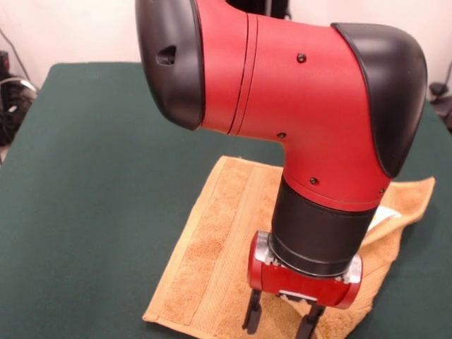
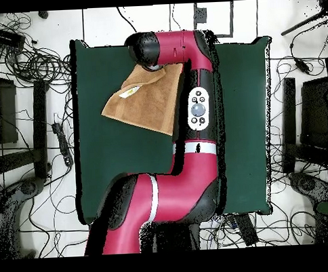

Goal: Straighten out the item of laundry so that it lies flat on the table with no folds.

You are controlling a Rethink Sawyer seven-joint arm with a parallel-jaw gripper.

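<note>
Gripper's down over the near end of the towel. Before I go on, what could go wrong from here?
1. In the front view the gripper stands open, its fingers low over the towel; closing here might pinch a ridge and add a fold.
2. The corner by the white label looks folded and bunched; dragging from this end may not flatten it.
3. The arm hides much of the towel in both views, so folds beneath could go unnoticed.

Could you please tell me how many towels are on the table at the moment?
1. The towel lies on the green table beneath the arm's gripper, its right side rumpled. The arm hides part of it, so anything beneath stays unseen.
</note>
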